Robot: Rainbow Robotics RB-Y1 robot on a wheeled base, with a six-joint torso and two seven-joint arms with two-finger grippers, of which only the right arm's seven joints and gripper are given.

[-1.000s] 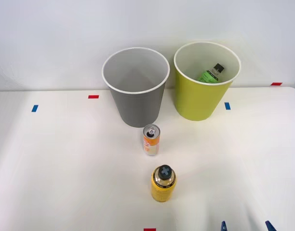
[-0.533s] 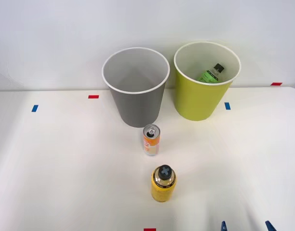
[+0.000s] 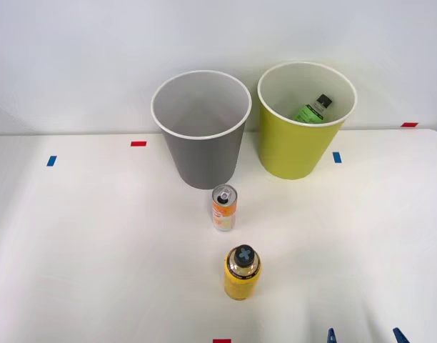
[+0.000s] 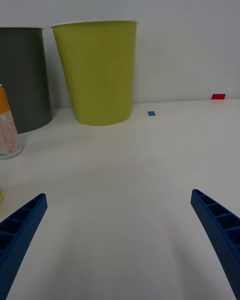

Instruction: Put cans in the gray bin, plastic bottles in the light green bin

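An orange and white can stands upright on the white table, just in front of the gray bin. To its right is the light green bin, where a clear plastic bottle with a green label and dark cap leans against the inner wall. My right gripper is open at the table's near right edge and holds nothing. The wrist view has its blue fingers spread wide, with the gripper facing the light green bin, the gray bin and the can.
A yellow container with a gold shoulder and dark cap stands upright nearer me than the can. Small red and blue tape marks dot the table. A white wall rises right behind the bins.
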